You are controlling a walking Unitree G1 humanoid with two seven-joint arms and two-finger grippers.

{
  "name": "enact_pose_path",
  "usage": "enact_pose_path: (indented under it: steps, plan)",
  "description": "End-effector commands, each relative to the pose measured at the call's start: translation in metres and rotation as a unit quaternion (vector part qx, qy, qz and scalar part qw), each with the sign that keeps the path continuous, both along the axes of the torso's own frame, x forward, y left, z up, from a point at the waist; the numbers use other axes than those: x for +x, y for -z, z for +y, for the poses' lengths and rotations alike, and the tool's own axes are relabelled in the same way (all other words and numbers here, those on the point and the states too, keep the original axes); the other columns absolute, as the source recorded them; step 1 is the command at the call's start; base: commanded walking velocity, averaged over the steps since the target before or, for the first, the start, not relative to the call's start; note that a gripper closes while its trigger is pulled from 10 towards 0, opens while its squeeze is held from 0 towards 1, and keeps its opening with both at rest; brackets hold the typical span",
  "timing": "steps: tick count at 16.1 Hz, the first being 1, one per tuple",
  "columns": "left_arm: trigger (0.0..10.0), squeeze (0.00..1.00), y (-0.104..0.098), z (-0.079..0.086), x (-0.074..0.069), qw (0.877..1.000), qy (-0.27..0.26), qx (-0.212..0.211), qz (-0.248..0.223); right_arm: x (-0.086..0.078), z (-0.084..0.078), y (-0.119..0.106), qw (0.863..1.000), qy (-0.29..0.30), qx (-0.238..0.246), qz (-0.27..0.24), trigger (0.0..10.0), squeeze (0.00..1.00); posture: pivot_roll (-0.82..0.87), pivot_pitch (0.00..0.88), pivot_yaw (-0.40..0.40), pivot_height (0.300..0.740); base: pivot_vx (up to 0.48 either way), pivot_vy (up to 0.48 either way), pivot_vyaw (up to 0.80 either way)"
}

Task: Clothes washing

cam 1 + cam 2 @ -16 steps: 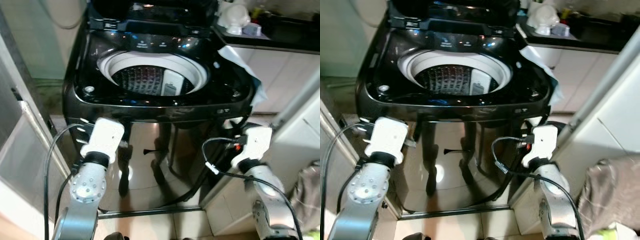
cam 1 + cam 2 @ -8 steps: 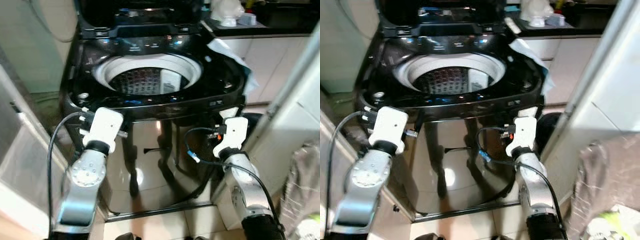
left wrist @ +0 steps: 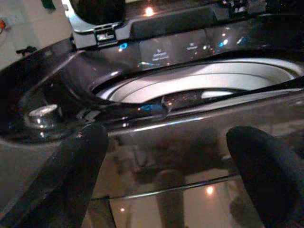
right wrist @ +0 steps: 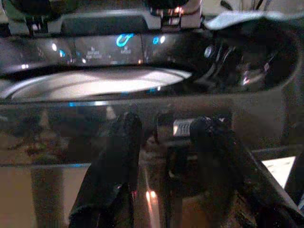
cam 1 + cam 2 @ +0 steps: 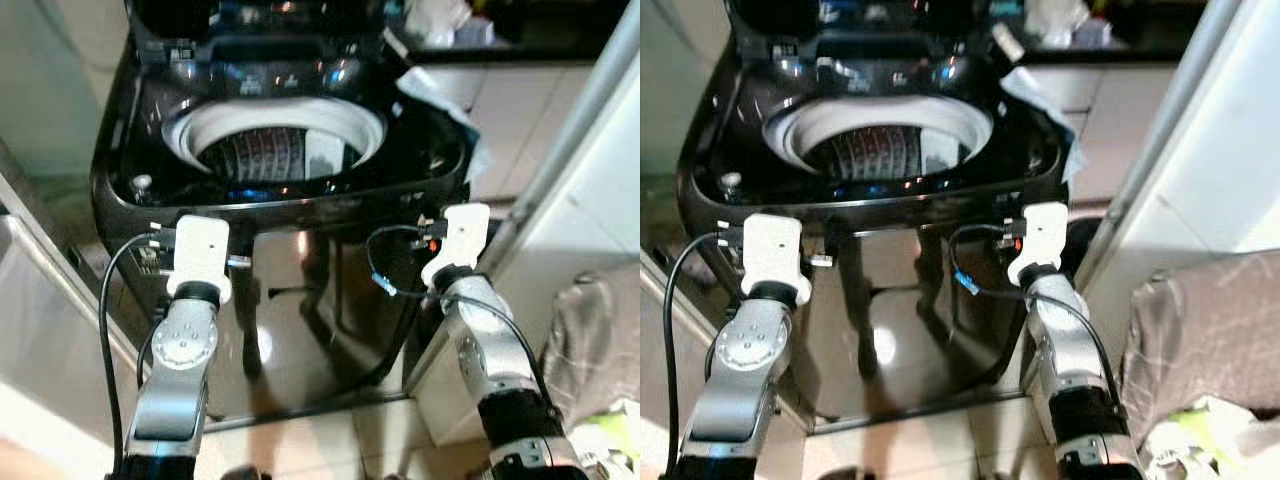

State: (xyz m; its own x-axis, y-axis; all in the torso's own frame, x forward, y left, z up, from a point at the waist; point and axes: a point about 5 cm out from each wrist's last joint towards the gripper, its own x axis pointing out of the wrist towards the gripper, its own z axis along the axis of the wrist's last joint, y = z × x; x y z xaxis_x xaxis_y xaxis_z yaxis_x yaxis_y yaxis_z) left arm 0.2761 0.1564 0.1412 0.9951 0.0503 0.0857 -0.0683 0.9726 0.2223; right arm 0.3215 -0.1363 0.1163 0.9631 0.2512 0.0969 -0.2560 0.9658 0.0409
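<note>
Both pincers, left (image 3: 166, 175) and right (image 4: 166, 166), spread, empty, before the washing machine (image 5: 330, 300).

A small, dim laundry corner seen from above. The floor (image 5: 330, 435) is pale glossy tile that catches a soft light. To the left stands a pale wall (image 5: 50, 90), with a light-coloured panel (image 5: 45, 320) leaning low in front of it. To the right, white cabinet fronts (image 5: 520, 110) sit under a dark countertop (image 5: 540, 50) holding blurred white items (image 5: 440, 15). A white door frame (image 5: 1230, 130) slants down the right side, and a grey-brown cloth (image 5: 1210, 330) lies beside it.
</note>
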Motion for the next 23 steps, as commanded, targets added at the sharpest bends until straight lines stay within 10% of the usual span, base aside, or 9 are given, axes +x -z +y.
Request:
enact_pose_path:
  steps: [1,13,23]
  plan:
    - [10.0,0.0,-0.001,0.0,0.001,1.0,-0.008,-0.001,-0.007,0.003,-0.001,-0.002,1.0,-0.001,0.003,-0.001,10.0,0.0,0.06,0.0,-0.026,0.74,0.0,0.0,0.0]
    - [10.0,0.0,-0.001,-0.007,0.004,1.0,-0.003,0.015,-0.016,0.0,0.004,0.008,0.999,-0.024,-0.04,0.014,10.0,0.0,0.05,0.0,-0.026,0.74,-0.202,0.0,-0.05]
    - [10.0,0.0,0.006,-0.009,0.013,0.998,0.033,0.051,-0.006,0.001,-0.026,0.015,0.996,0.079,-0.045,0.018,10.0,0.0,0.03,0.0,-0.017,0.74,0.0,0.0,-0.6]
